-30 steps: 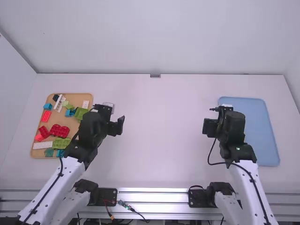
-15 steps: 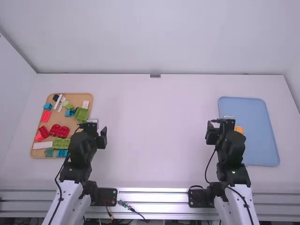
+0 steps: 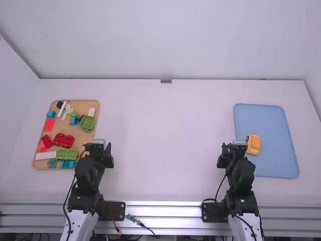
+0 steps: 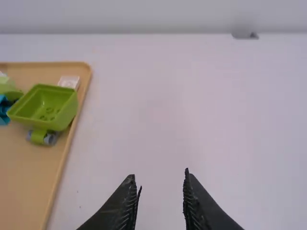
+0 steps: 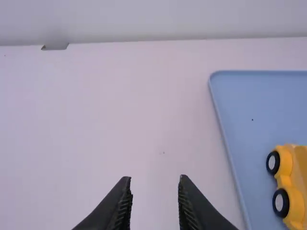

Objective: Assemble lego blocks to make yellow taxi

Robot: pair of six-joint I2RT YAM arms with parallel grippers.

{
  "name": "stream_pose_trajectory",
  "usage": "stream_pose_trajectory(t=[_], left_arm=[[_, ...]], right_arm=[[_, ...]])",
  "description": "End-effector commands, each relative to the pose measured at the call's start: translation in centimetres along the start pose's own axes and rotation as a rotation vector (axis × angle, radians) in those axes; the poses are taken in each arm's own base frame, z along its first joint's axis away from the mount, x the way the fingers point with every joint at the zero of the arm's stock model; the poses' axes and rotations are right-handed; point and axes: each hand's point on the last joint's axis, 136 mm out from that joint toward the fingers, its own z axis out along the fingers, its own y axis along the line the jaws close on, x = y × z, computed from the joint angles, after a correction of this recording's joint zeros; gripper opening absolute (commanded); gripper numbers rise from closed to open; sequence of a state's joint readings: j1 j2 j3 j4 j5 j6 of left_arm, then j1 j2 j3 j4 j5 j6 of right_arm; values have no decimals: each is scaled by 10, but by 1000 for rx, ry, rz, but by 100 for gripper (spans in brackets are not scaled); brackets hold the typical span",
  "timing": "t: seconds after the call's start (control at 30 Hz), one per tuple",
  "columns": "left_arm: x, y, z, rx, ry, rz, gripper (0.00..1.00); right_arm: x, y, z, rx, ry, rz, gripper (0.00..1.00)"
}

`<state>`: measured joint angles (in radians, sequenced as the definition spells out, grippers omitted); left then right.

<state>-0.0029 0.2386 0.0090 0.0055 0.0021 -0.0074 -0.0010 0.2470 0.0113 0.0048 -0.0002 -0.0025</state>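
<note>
Right claw (image 3: 232, 149) has drawn back, nearly shut, left of the yellow taxi (image 3: 255, 144).

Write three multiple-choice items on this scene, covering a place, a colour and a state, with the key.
1. Where is the yellow car?
A. on the floor
B. on the blue tray
C. against the wall

2. What colour is the hollow tub piece?
A. red
B. white
C. green

3. How is the left gripper?
A. open, empty
B. shut, empty
C. gripping a block

Key:
1. B, blue surrounds it.
2. C, the left wrist view shows green walls.
3. A, bare table shows between its fingertips.
</note>
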Motion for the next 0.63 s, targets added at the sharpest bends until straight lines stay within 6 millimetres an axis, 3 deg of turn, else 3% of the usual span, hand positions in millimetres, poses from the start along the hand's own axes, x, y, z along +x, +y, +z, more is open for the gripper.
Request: stream_pose_trajectory(t=[0.0, 0.37, 0.6], left_arm=[[-5, 1, -2, -5, -32, 7, 20], [-37, 1, -14, -4, -182, 7, 5], [-45, 1, -18, -4, -224, 7, 0]], right_arm=[[-5, 0, -2, -1, -36, 2, 20], [-37, 0, -14, -1, -185, -1, 5], [-46, 0, -19, 0, -231, -1, 0]])
